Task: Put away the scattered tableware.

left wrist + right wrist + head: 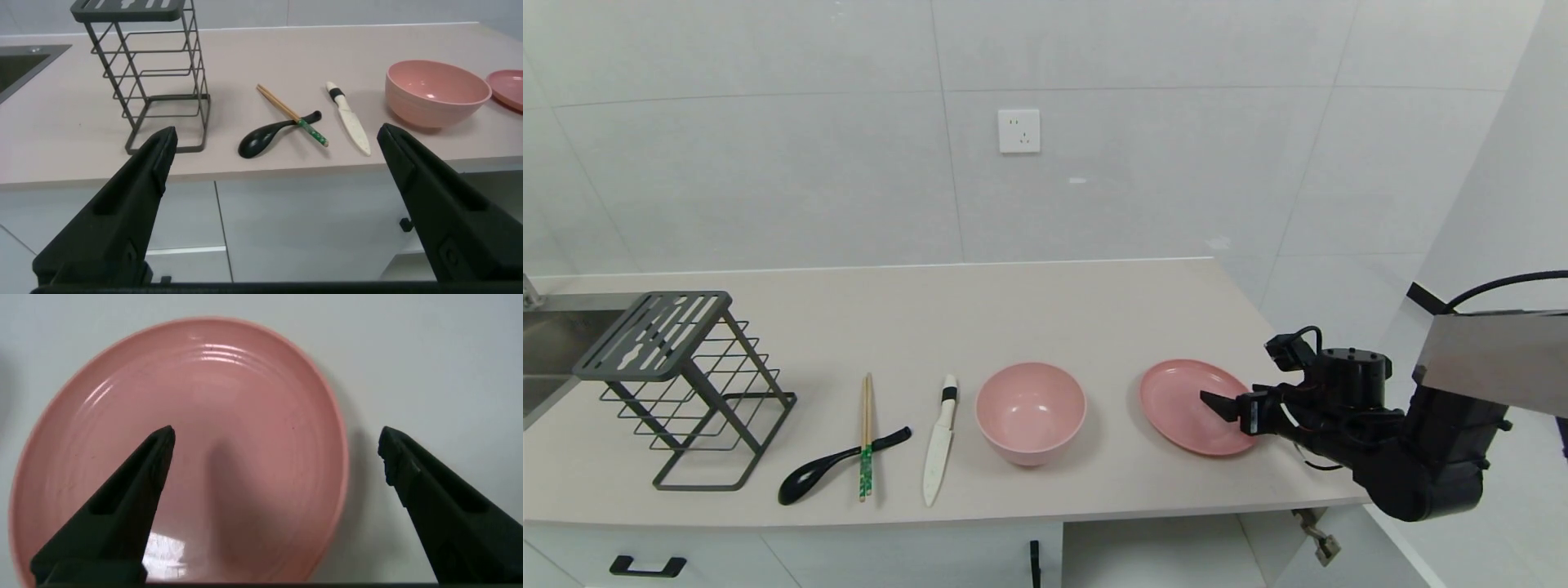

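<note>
Head view: the pink plate [1186, 404] lies flat on the tabletop [1013, 310] near its right end, and your right gripper [1223, 406] sits low over the plate's right rim. The pink bowl [1031, 412], knife [940, 441], chopsticks [866, 437] and black spoon [837, 464] lie in a row running left toward the wire rack [678, 376]. Judged risk: the plate is shallow and looks slick, so a pinch on its rim may skid it toward the tabletop's right edge, or lift it tilted and let it slip out. The chopsticks lie across the spoon's handle, so taking one may drag the other. Left wrist view: your left gripper [274, 204] hangs out in front of the tabletop's front edge, fingers wide apart and holding nothing, facing the spoon and chopsticks. A low, straight approach from there could strike that edge. Right wrist view: the right gripper's fingers are wide apart with nothing held. One finger is over the plate's well and the other is beyond the rim over bare tabletop, so the rim lies between them. If you close too high, the fingers may miss the thin rim. If you go too low, the outer finger may jam on the tabletop and tip the plate.
</note>
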Available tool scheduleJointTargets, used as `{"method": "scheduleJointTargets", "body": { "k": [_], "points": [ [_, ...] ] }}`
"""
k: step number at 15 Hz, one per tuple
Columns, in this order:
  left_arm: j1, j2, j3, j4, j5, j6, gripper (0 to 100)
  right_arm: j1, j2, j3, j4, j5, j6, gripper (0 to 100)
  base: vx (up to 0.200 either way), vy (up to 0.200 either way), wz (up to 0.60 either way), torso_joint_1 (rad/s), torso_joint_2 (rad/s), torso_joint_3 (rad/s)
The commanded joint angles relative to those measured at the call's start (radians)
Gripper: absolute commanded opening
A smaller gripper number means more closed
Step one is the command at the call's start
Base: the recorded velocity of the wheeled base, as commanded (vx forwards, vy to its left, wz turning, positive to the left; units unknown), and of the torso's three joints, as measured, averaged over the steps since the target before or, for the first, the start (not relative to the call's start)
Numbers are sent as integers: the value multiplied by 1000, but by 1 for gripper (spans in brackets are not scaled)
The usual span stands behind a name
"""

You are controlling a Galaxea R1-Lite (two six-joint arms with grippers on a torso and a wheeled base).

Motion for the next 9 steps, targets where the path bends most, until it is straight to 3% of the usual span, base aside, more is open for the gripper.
{"method": "scheduleJointTargets", "body": {
  "k": [1,3,4,9],
  "points": [
    [0,1,0,0,0,0,100,12,43,11,-45,4,0,100,0,0,0,0,0,0],
    [0,1,0,0,0,0,100,28,43,38,-54,-1,0,100,0,0,0,0,0,0],
    [0,1,0,0,0,0,100,28,46,48,-54,-3,-3,0,0,0,0,0,0,0],
    [2,1,0,0,2,0,100,23,46,69,-59,-3,0,0,0,0,0,0,0,0]
  ]
}}
